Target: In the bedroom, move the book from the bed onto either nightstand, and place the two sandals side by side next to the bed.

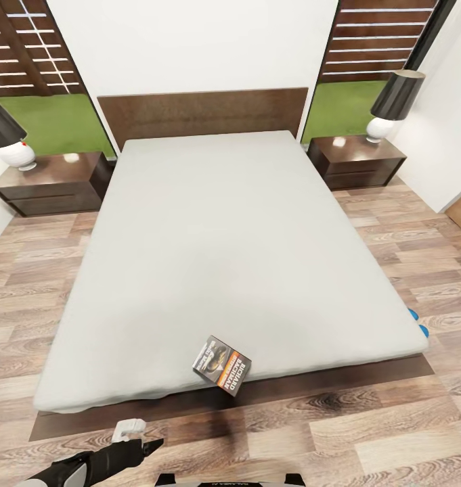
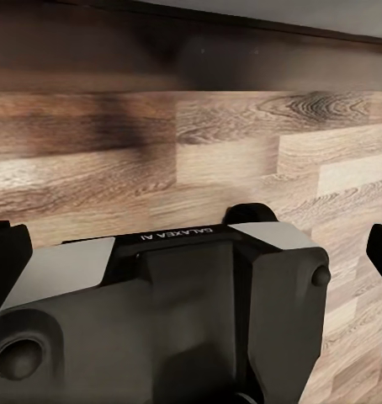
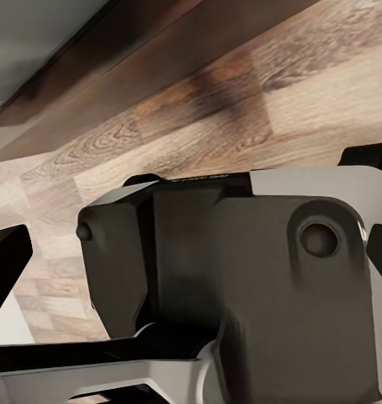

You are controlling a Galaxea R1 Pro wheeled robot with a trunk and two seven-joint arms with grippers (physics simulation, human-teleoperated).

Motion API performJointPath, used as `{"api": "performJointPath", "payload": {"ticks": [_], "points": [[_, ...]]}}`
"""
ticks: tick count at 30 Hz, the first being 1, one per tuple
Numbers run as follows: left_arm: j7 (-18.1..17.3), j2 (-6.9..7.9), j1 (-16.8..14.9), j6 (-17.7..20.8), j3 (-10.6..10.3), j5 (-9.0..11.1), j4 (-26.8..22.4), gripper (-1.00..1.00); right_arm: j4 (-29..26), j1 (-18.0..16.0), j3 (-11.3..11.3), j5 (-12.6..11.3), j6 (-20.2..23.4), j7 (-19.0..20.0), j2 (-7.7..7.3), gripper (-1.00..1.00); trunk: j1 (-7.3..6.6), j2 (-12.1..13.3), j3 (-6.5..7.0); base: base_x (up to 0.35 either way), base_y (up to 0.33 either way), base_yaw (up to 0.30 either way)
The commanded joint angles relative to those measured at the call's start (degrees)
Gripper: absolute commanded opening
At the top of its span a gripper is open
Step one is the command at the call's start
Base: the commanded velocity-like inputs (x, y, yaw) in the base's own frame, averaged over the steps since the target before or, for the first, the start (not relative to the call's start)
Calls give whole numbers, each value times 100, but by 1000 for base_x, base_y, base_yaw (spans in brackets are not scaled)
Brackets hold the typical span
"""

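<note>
The book (image 1: pixel 221 365) lies at the foot edge of the bed (image 1: pixel 223 230), its corner hanging over the dark frame. Two blue sandals (image 1: pixel 414 314) peek out on the floor at the bed's right side near the foot, mostly hidden by the mattress. One nightstand (image 1: pixel 51 184) stands left of the headboard and another nightstand (image 1: pixel 355 161) right of it. My left gripper (image 1: pixel 149 444) is high over the floor, short of the bed's foot and left of the book. In the wrist views the left gripper (image 2: pixel 191 252) and the right gripper (image 3: pixel 191 257) are open and hold nothing.
A lamp (image 1: pixel 7 138) stands on the left nightstand and another lamp (image 1: pixel 391 101) on the right one. Wood-plank floor (image 1: pixel 365 419) runs around the bed. Windows flank the headboard. My own grey base (image 2: pixel 183 311) lies under both wrist cameras.
</note>
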Motion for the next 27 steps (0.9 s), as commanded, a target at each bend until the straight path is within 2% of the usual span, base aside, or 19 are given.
{"api": "performJointPath", "payload": {"ticks": [1,11,18,22,25,26,27], "points": [[-16,1,-2,-10,50,-60,0,100,5,-3,-37,34,-15,20,1,100,1,-5,-5,0,0,0],[-12,-8,-2,-2,47,-59,0,100,5,-4,-12,41,-15,-3,25,100,1,-5,-5,0,0,0],[-15,-16,-2,-2,46,-56,1,100,-72,-10,-32,25,-15,-563,124,100,1,-5,-5,0,0,0],[-16,-16,-2,-1,46,-54,1,100,-199,-13,-35,18,-9,-702,173,100,1,-5,-5,0,0,0],[-16,-16,2,-2,50,-51,1,100,-549,-19,-36,20,30,-729,419,100,1,-5,-5,0,0,0],[-16,-16,3,-2,55,-47,0,100,-787,-23,-36,21,53,-734,581,100,1,-5,-5,0,0,0],[-16,-15,4,-1,58,-45,0,100,-911,-24,-37,22,63,-738,670,100,1,-5,-5,0,0,0]]}}
